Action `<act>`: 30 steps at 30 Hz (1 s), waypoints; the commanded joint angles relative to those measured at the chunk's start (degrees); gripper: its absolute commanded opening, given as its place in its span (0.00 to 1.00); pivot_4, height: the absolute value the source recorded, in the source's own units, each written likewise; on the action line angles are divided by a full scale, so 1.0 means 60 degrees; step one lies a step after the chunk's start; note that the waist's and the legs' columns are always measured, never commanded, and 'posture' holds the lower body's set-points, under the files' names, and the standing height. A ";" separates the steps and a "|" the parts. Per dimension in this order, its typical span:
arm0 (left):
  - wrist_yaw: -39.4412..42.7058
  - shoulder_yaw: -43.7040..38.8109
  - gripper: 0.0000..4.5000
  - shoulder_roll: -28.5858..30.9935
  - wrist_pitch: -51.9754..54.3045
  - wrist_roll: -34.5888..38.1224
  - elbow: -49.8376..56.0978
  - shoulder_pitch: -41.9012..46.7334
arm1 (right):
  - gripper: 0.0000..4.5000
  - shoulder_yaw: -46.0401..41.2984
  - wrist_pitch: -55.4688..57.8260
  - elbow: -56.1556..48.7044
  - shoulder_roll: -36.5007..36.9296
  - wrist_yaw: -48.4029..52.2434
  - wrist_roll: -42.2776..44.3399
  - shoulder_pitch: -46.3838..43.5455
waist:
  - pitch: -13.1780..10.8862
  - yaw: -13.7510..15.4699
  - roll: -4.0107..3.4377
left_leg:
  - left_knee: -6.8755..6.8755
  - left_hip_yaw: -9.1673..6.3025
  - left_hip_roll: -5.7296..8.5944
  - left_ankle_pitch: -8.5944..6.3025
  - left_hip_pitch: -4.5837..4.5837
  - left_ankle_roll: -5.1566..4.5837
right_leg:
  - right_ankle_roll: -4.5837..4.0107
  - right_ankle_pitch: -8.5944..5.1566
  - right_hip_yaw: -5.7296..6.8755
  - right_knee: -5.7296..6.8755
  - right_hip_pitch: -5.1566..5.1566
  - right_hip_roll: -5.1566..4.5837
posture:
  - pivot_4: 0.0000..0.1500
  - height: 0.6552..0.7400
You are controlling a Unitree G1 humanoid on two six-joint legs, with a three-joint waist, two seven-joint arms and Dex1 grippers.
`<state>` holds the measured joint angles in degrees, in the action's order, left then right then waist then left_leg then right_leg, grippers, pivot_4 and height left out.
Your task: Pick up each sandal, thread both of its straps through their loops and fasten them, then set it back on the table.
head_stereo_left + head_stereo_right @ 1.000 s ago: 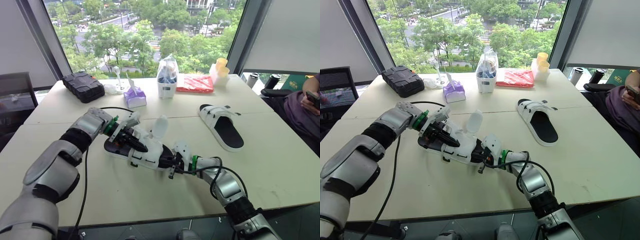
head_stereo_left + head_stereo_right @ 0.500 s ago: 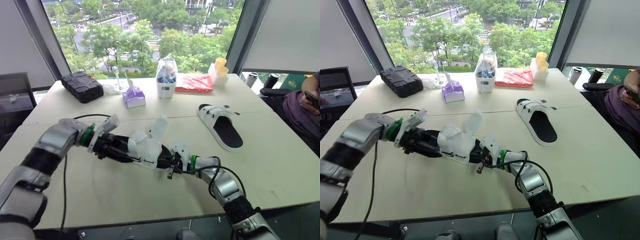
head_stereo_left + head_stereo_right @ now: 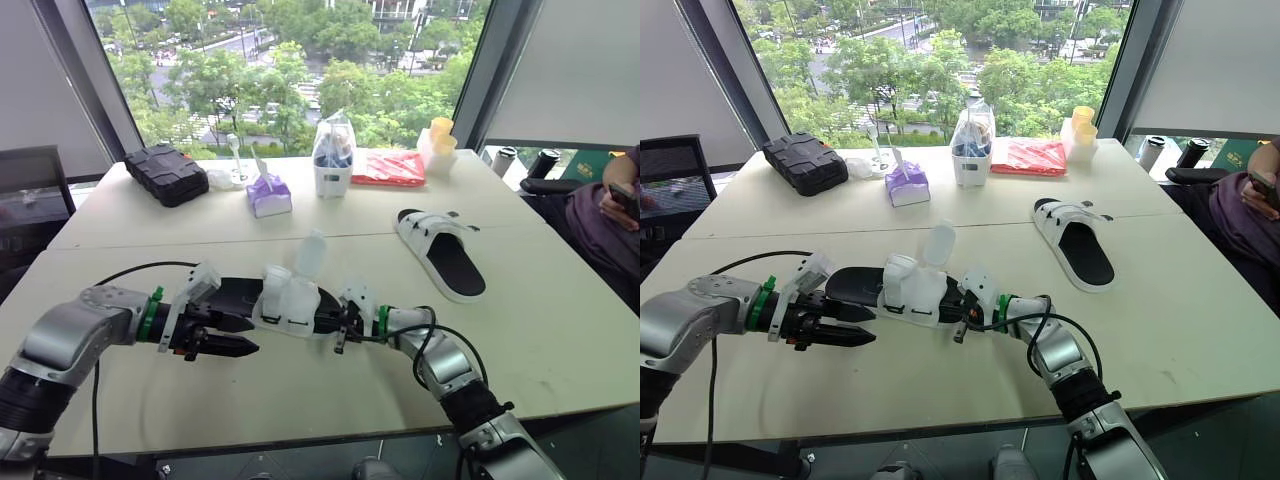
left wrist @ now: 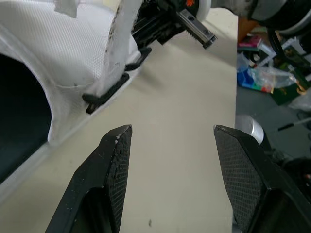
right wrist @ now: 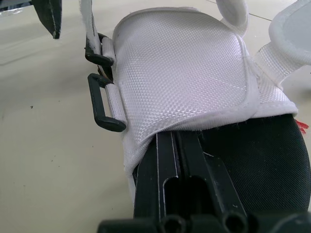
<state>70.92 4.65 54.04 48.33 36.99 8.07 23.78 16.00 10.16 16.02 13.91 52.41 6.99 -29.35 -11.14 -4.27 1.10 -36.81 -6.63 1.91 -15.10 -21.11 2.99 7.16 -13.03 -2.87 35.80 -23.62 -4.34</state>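
Note:
A white sandal with a black sole [image 3: 285,300] lies near the table's front, with one loose strap [image 3: 310,255] standing up. One of its black loops [image 5: 104,104] on the side has a strap through it; the other is empty. My right gripper [image 3: 335,325] is shut on the sandal's toe end, its fingers [image 5: 180,145] on top of the sole, tips tucked under the white upper. My left gripper [image 3: 235,345] hovers open just in front of the heel, touching nothing, with bare table between its fingers [image 4: 116,160]. The second sandal [image 3: 442,252] rests flat at the right with its straps across the top.
Along the far edge stand a black case [image 3: 165,172], a purple tissue box [image 3: 270,195], a white tub with a bag [image 3: 333,160], a red packet [image 3: 390,167] and yellow cups [image 3: 440,140]. A person [image 3: 610,215] sits at the far right. A black cable [image 3: 120,275] trails from my left arm.
My left gripper has let go of the sandal, opened, and drawn back left and toward the table's front edge. The sandal now lies flatter, still held at the toe by my right gripper.

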 commanded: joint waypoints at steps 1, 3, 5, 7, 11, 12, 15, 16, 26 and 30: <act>-0.0094 -0.0338 0.61 0.0071 -0.0347 -0.0166 0.0254 -0.0211 | 0.00 0.0335 0.0022 0.0305 -0.0170 0.0090 -0.0195 -0.0032 | 0.0000 -0.0003 0.0000 | 0.0000 0.0000 -0.0003 0.0000 0.0001 0.0000 | -0.0003 0.0002 0.0000 0.0000 0.0000 0.0003 | 1.00 1.00; -0.0279 -0.0333 0.61 0.0001 -0.0625 -0.0387 0.0293 -0.0493 | 0.00 0.0310 -0.0025 0.0360 -0.0155 0.0090 -0.0219 -0.0045 | 0.0000 -0.0004 0.0000 | 0.0001 0.0006 -0.0017 0.0000 0.0005 0.0000 | -0.0005 0.0002 -0.0002 0.0000 0.0001 0.0014 | 1.00 1.00; -0.0483 -0.0345 0.61 -0.0104 -0.0854 -0.0558 0.0306 -0.0710 | 0.00 0.0293 -0.0039 0.0370 -0.0147 0.0088 -0.0225 -0.0045 | 0.0000 0.0027 0.0000 | 0.0001 0.0010 -0.0041 -0.0001 0.0004 0.0001 | -0.0046 0.0025 -0.0003 -0.0008 0.0001 0.0037 | 1.00 1.00; -0.0927 -0.0444 0.61 -0.0411 -0.1127 -0.0744 0.0246 -0.0834 | 0.00 0.0284 -0.0034 0.0352 -0.0137 0.0087 -0.0219 -0.0031 | -0.0001 0.0050 -0.0004 | 0.0001 0.0009 -0.0073 -0.0001 0.0002 0.0001 | -0.0083 0.0048 -0.0003 -0.0035 0.0006 0.0076 | 1.00 1.00; -0.1597 -0.0637 0.61 -0.1012 -0.1448 -0.0911 0.0248 -0.0912 | 0.00 0.0278 -0.0019 0.0313 -0.0133 0.0100 -0.0223 0.0003 | -0.0001 0.0048 -0.0004 | 0.0001 0.0003 -0.0122 -0.0001 -0.0006 0.0001 | -0.0101 0.0054 -0.0002 -0.0064 0.0005 0.0130 | 1.00 1.00; -0.1721 -0.0675 0.61 -0.1151 -0.1530 -0.0932 0.0285 -0.0932 | 0.00 0.0275 -0.0016 0.0313 -0.0135 0.0107 -0.0228 0.0004 | -0.0001 0.0047 -0.0003 | 0.0002 0.0004 -0.0124 -0.0001 -0.0005 0.0001 | -0.0104 0.0056 -0.0002 -0.0063 0.0004 0.0131 | 1.00 1.00; -0.1960 -0.0672 0.61 -0.1364 -0.1682 -0.1046 0.0353 -0.0954 | 0.00 0.0278 0.0005 0.0311 -0.0154 0.0121 -0.0237 -0.0014 | -0.0001 0.0045 -0.0003 | 0.0002 0.0007 -0.0126 -0.0001 -0.0007 0.0001 | -0.0133 0.0076 -0.0002 -0.0065 0.0003 0.0133 | 1.00 1.00; -0.2027 -0.0648 0.61 -0.1393 -0.1751 -0.1116 0.0349 -0.0959 | 0.00 0.0281 0.0010 0.0308 -0.0160 0.0129 -0.0237 -0.0020 | -0.0001 0.0045 -0.0004 | 0.0002 0.0008 -0.0126 -0.0001 -0.0007 0.0001 | -0.0133 0.0076 -0.0002 -0.0066 0.0003 0.0134 | 1.00 1.00; -0.2162 -0.0635 0.61 -0.1622 -0.1702 -0.1103 0.0289 -0.0863 | 0.00 0.0335 0.0008 0.0300 -0.0180 0.0190 -0.0251 0.0007 | -0.0001 0.0047 -0.0004 | 0.0002 0.0009 -0.0126 -0.0001 -0.0006 0.0001 | -0.0131 0.0074 -0.0002 -0.0067 0.0004 0.0134 | 1.00 1.00; -0.2096 -0.0564 0.61 -0.1690 -0.1576 -0.1009 0.0416 -0.0892 | 0.00 0.0345 -0.0002 0.0304 -0.0198 0.0179 -0.0261 0.0026 | -0.0001 0.0048 -0.0003 | 0.0002 0.0009 -0.0126 -0.0001 -0.0006 0.0001 | -0.0131 0.0074 -0.0002 -0.0067 0.0004 0.0134 | 1.00 1.00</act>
<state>58.08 2.47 44.29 38.74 29.91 8.29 18.06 15.99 9.40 17.18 13.37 52.72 6.29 -29.86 -11.15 -3.98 1.08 -36.79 -6.58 1.15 -15.10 -21.15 3.00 6.38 -12.59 -2.89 35.39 -23.59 -3.54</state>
